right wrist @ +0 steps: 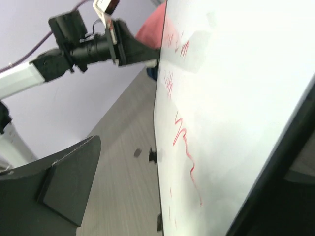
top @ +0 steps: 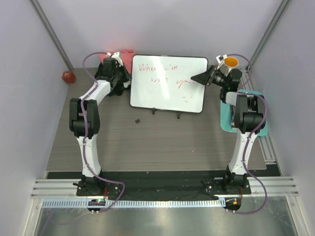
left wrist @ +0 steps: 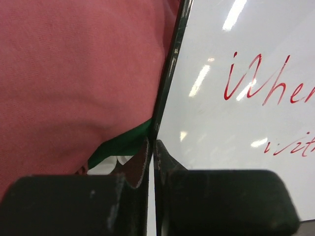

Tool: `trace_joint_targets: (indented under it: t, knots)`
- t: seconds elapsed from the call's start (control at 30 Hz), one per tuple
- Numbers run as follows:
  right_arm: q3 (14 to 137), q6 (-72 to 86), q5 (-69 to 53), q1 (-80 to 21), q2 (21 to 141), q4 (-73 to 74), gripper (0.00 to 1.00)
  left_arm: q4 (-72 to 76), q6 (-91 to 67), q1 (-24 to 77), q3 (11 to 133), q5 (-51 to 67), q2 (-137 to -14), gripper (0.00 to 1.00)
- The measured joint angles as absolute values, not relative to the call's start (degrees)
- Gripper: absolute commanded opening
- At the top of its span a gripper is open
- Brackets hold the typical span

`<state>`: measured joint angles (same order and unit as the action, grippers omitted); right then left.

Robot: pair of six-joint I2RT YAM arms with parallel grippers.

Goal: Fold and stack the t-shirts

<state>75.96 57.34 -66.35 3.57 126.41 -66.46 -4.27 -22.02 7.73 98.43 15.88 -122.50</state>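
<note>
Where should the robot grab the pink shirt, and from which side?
Probably the rounded bulge of the pink shirt, coming from the left of the whiteboard. The board's edge blocks the right side, and that soft mound gives loose cloth to pinch.

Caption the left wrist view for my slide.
Left gripper, jaws shut, at the edge of the whiteboard, beside the salmon-pink t-shirt.

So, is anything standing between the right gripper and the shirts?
Yes: the whiteboard. The right gripper is open at its right edge, and the pink shirt lies behind its left corner, beside the shut left gripper.
</note>
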Motion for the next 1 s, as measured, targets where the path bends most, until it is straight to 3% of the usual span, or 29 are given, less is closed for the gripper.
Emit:
trace_joint_targets:
  t: [0.33,0.67,1.0]
  knots:
    - [88.6,26.5,-60.1,3.6,117.6,-27.6,1.0,-5.4,-22.3,9.1,97.8,18.5,-122.4,0.02]
    - [80.4,23.2,-56.1,4.1,117.2,-24.6,1.0,-5.4,-22.5,9.3,98.1,18.9,-122.3,0.04]
    - [80.3,16.3,-50.8,1.1,117.2,-15.9,1.0,-5.4,-23.8,8.0,99.3,18.5,-122.2,0.14]
